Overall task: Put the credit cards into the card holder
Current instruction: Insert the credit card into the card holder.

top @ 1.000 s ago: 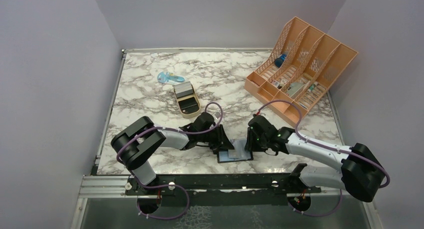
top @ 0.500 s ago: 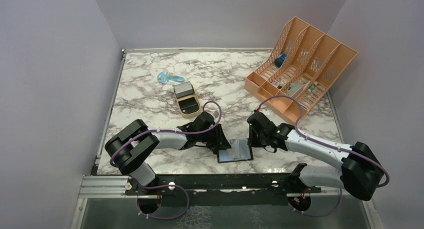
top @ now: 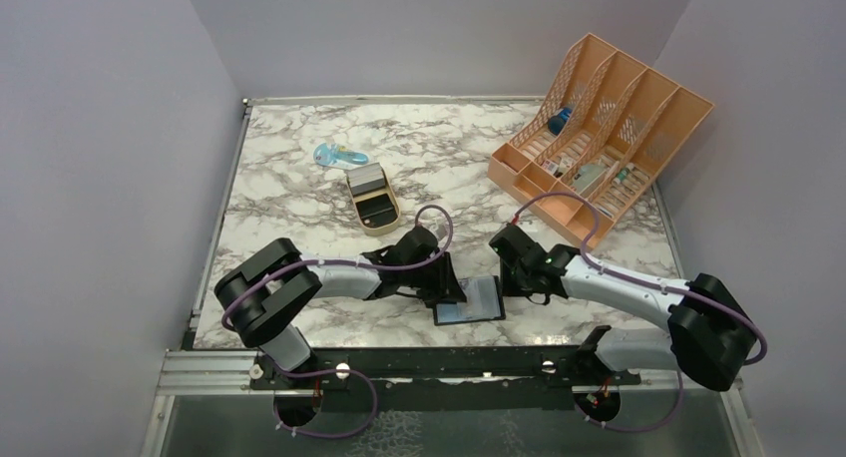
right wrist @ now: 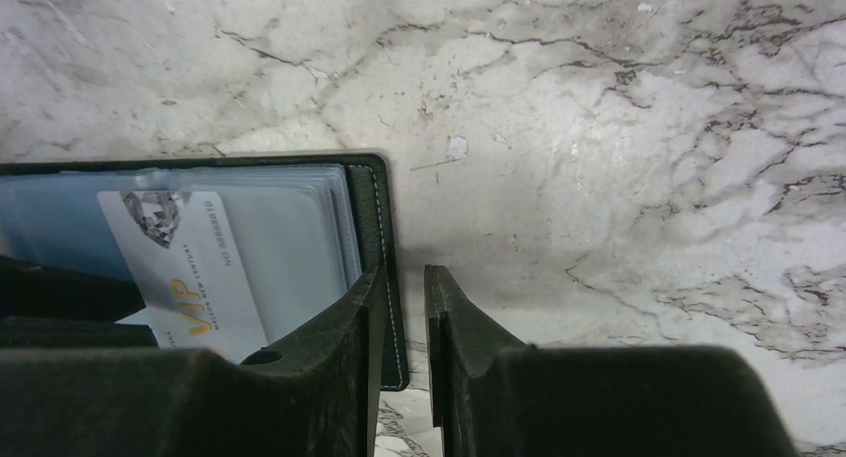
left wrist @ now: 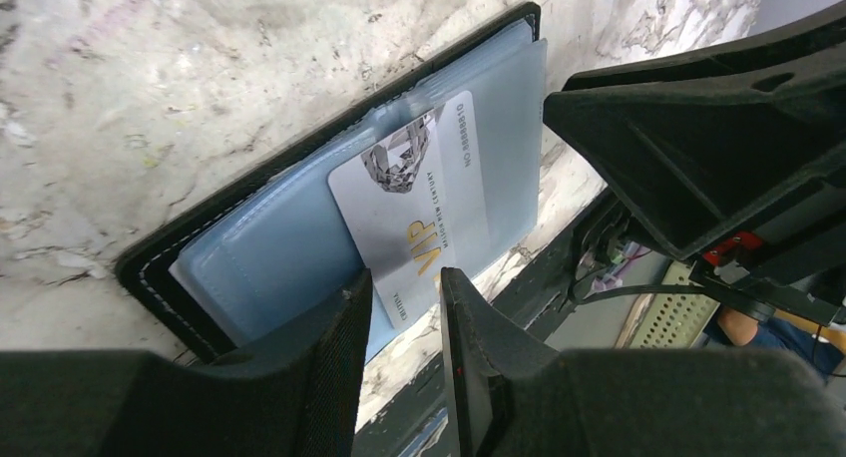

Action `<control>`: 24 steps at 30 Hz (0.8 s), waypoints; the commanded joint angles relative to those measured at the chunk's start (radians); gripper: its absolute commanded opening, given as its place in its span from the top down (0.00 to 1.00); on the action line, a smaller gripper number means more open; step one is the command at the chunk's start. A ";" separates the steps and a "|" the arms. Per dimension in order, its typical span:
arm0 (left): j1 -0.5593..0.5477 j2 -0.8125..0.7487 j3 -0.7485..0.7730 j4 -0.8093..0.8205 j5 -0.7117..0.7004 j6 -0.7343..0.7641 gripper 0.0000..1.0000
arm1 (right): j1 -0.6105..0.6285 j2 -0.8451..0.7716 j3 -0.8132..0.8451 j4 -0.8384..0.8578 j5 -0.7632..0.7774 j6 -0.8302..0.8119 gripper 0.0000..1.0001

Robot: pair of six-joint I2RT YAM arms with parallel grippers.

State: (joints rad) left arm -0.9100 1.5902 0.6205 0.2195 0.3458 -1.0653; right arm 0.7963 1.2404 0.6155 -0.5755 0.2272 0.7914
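While the card (left wrist: pixel 419 208) seems only partly in the holder (left wrist: pixel 259 257), left claw (left wrist: pixel 404 282) over it and right claw (right wrist: pixel 404 277) at holder's edge stand narrowly parted, grips unclear; next, slide it home.

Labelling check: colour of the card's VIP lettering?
Gold, on the credit card; left wrist view shows it best.

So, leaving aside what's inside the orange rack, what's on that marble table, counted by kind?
Black hinged card holder with blue-grey sleeves: 1
Pale silver plastic VIP card: 1
Gold rounded metal tin: 1
Peach plastic desk organiser: 1
Small translucent blue object: 1
Total: 5
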 commanded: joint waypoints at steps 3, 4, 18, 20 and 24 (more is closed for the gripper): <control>-0.038 0.032 0.037 0.028 -0.025 -0.010 0.66 | -0.003 0.015 -0.048 0.053 -0.065 0.031 0.79; -0.043 0.033 0.042 0.033 -0.028 -0.009 0.66 | -0.003 0.010 -0.056 0.064 -0.076 0.036 0.79; -0.089 0.084 0.151 0.057 -0.042 0.031 0.69 | -0.004 -0.007 -0.099 0.128 -0.112 0.050 0.81; -0.090 0.069 0.149 0.036 -0.053 0.032 0.70 | -0.004 -0.015 -0.088 0.106 -0.090 0.048 0.81; -0.090 0.012 0.144 -0.063 -0.114 0.059 0.69 | -0.004 -0.054 -0.065 0.071 -0.054 0.037 0.81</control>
State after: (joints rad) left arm -0.9970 1.6646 0.7555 0.2440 0.3107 -1.0462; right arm 0.7906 1.2274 0.5465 -0.4648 0.1371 0.8299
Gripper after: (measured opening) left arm 0.306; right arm 0.190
